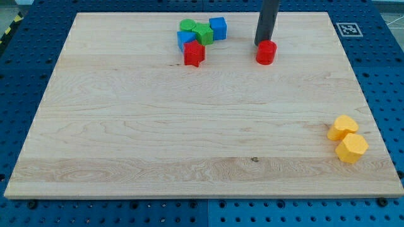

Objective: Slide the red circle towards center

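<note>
Near the board's (pixel 126 139) top edge, left of centre, 5 blocks cluster: green circle (pixel 187 25), blue block (pixel 185 40), red star (pixel 194 53), green star (pixel 203 33), blue cube (pixel 218 28). My tip (pixel 261 44), a bare rod holding nothing, touches the red circle's (pixel 266 53) upper-left edge. 2 yellow blocks (pixel 347 137) sit lower right.

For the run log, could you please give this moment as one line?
tip: just above red circle, apparently touching | circle: near board's top edge, right of center | task: not yet done
</note>
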Robot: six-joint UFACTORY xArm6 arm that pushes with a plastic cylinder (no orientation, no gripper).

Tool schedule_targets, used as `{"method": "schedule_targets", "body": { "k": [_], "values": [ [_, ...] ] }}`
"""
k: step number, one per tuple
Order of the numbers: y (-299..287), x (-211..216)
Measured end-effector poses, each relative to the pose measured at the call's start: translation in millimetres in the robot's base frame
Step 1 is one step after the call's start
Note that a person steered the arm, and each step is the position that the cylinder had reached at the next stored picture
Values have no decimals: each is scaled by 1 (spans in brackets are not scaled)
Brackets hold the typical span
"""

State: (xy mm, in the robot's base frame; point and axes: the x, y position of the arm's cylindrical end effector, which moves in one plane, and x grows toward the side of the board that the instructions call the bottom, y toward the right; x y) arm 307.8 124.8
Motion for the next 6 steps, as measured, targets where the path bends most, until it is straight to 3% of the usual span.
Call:
{"method": "schedule_targets", "body": {
  "k": [2,4,6],
  "values": [
    [-8,49],
    [29,19],
    [37,49]
  ]
}}
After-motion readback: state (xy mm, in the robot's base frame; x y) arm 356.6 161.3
